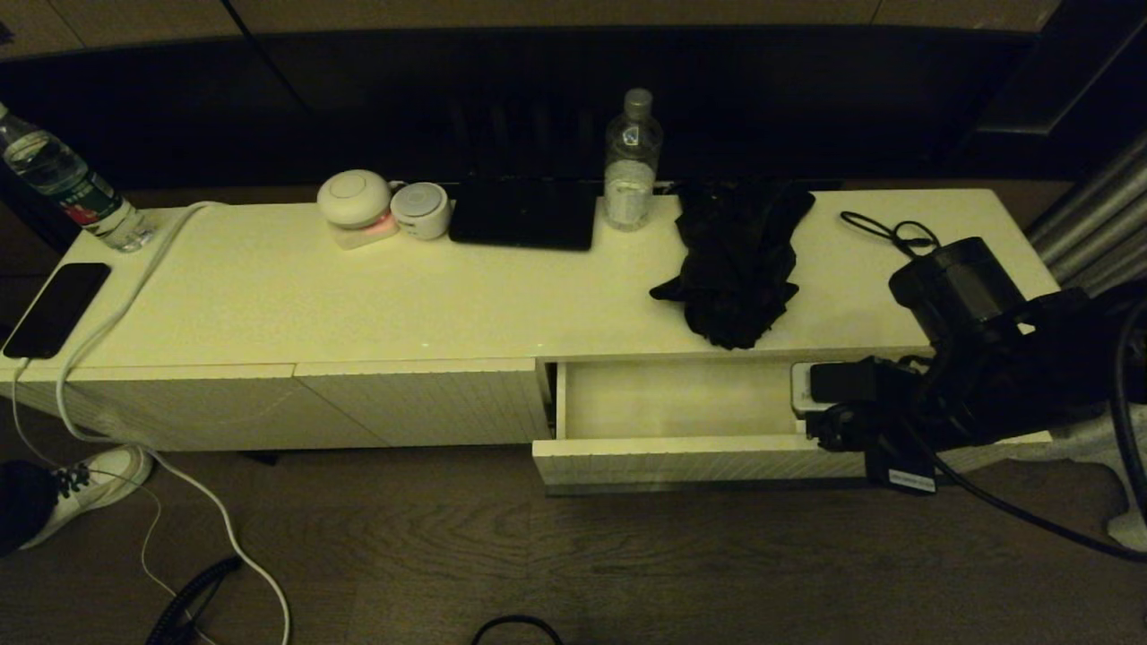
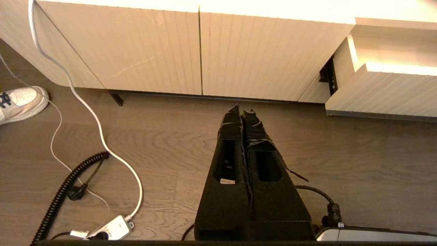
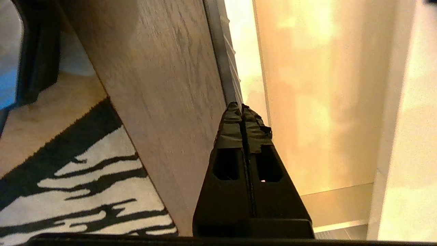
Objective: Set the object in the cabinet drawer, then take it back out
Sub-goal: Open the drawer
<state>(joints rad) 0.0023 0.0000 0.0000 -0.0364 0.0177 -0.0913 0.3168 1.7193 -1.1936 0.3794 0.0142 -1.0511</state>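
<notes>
The umbrella (image 1: 737, 262) lies as a bunched black heap on the cabinet's surface (image 1: 358, 296), at about 2 o'clock in the head view, just behind the open drawer (image 1: 681, 399). Nothing holds it. The drawer is pulled out at about 4 o'clock, its pale interior bare; at its right end, the right arm partly covers it.

The right gripper (image 3: 241, 111) hangs over the drawer's right end, near the front edge; its fingers (image 3: 229, 130) are pressed together with nothing between them. In the right wrist view the tips sit over the line where the ribbed drawer front meets the wood floor (image 3: 164, 85), with a striped rug (image 3: 78, 184) beyond.

The left gripper (image 2: 241, 111) is parked low over the floor in front of the closed cabinet panels, jaws together and empty.

Along the back of the surface, from 10 to 12 o'clock, stand two round white gadgets (image 1: 383, 210), a dark tablet (image 1: 524, 215) and a water bottle (image 1: 633, 161). A second bottle (image 1: 67, 184) and a phone (image 1: 56, 309) sit at the far left, about 9 o'clock. A thin black cable (image 1: 892, 233) lies at 2 o'clock, right of the umbrella. A white cable (image 2: 85, 109) trails down to the floor beside a sneaker (image 2: 20, 102).
</notes>
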